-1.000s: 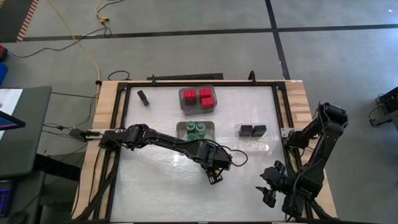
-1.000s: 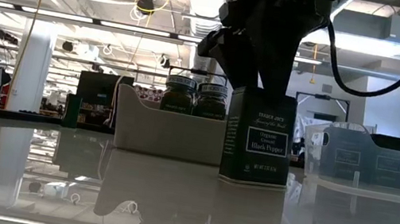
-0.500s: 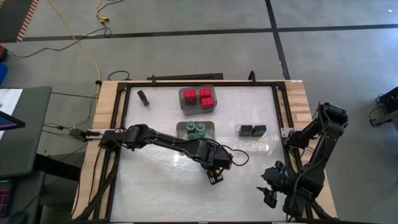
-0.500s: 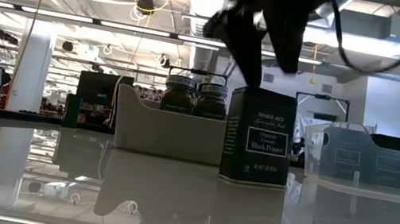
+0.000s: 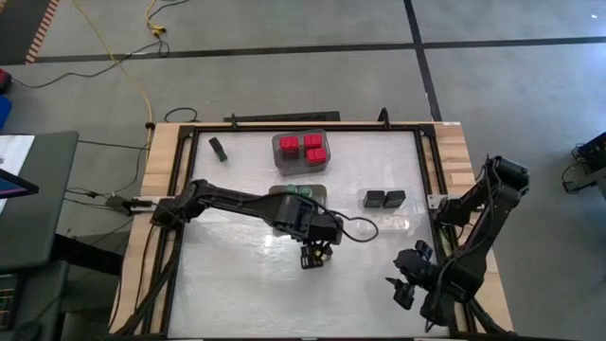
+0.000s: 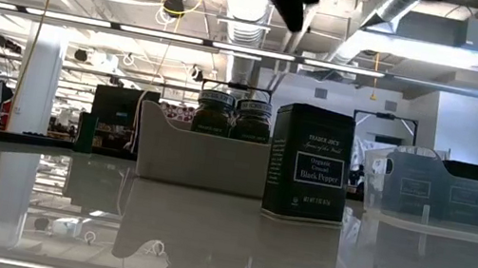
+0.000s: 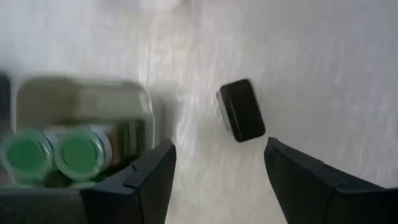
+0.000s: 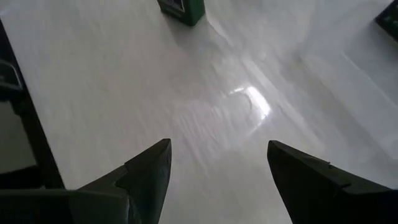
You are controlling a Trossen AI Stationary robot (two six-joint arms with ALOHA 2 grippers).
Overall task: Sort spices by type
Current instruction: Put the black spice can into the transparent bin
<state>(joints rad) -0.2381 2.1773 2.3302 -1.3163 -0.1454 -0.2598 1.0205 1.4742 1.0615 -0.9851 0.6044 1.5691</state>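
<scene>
Left wrist view shows the left end effector [image 7: 214,180] released, fingers spread, hovering above the white worktop [image 7: 311,62] over a dark rectangular tin [image 7: 241,110] standing alone just beside a bin of green-lidded jars [image 7: 79,151]. Low view shows that tin's label: "Trader Joe's", "Organic Ground Black Pepper". High view shows red-topped containers [image 5: 304,147] in a bin behind, two more tins [image 5: 384,199] to the right. Right end effector [image 8: 217,180], also released, waits near the worktop's front right corner.
</scene>
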